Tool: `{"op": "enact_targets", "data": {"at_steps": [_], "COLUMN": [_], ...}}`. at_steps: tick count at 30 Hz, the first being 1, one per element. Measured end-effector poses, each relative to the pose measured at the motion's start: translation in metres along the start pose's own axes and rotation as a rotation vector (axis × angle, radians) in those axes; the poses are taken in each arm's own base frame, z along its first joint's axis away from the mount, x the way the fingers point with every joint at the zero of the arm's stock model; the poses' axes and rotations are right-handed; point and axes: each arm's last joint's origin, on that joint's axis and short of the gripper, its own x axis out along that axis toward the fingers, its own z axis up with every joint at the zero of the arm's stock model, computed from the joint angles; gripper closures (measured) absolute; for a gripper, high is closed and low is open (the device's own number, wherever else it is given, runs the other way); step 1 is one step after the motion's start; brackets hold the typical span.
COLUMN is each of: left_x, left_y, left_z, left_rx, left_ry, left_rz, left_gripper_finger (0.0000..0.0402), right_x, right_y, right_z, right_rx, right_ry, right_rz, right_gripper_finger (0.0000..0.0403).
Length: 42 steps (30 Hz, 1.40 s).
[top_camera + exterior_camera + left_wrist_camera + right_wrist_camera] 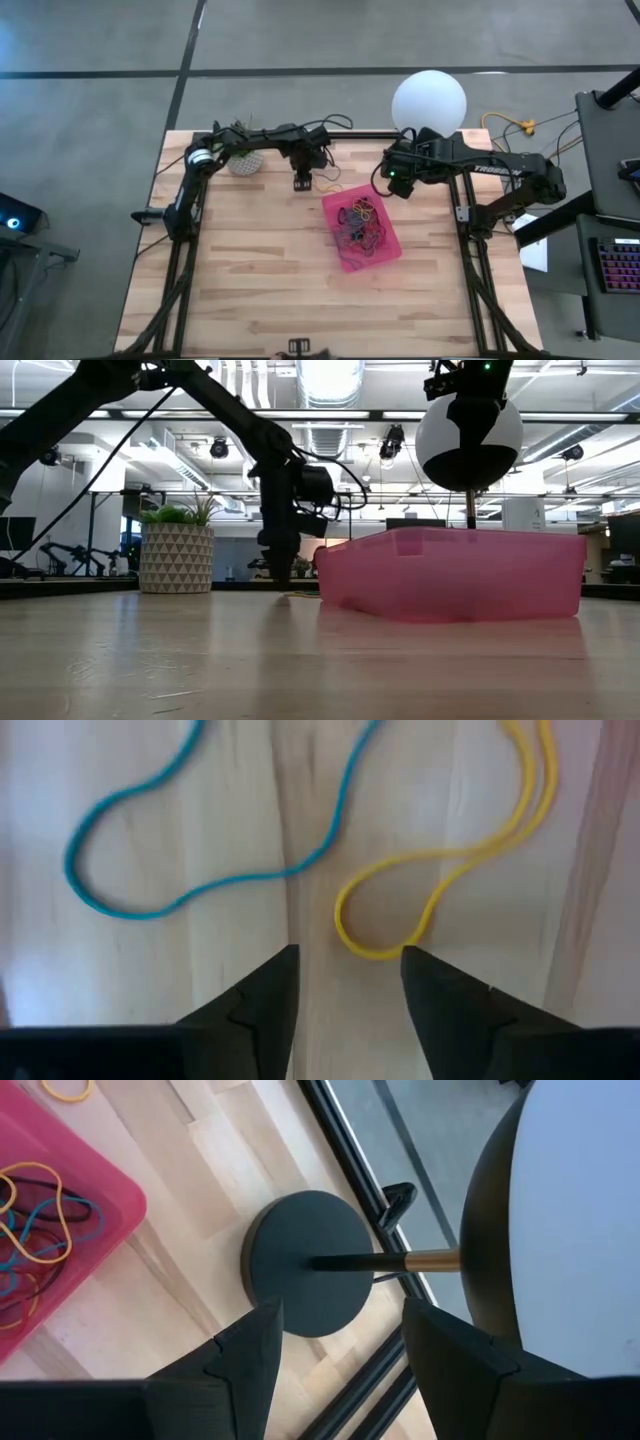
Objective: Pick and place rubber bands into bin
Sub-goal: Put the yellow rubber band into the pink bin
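Observation:
Two rubber bands lie flat on the wooden table near its far edge: a yellow one and a blue one. My left gripper points down over them, open, and the yellow band's looped end lies just ahead of the gap between its fingertips. In the high view this gripper stands left of the pink bin, which holds several coloured rubber bands. My right gripper hangs open and high beside the bin's far right corner, holding nothing.
A white patterned pot with a green plant stands at the far left behind the left arm. A white globe lamp rises on a black disc base at the far right. The yellow band lies on the table beyond the bin.

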Motion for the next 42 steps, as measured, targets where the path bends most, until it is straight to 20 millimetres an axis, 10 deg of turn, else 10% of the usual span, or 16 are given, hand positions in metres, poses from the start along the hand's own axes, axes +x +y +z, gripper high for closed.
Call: {"op": "enact_targets", "data": {"at_steps": [19, 32, 42], "left_x": [0.017, 0.018, -0.044], "left_y": [-0.001, -0.009, -0.025], "left_z": [0.001, 0.003, 0.009], "left_rx": [-0.096, -0.037, -0.019], "left_ry": [-0.01, -0.038, -0.277], "left_rz": [-0.088, -0.212, -0.481], "left_gripper_finger": [0.0243, 0.0396, 0.0401], "right_x": [0.0, 0.0, 0.0], "right_y": [0.0, 0.0, 0.001], "right_z": [0.0, 0.0, 0.001], "right_rx": [-0.003, -0.001, 0.003], "right_ry": [0.0, -0.003, -0.013], "right_rz": [0.002, 0.002, 0.004], "right_gripper_finger": [0.0209, 0.0209, 0.0209]}}
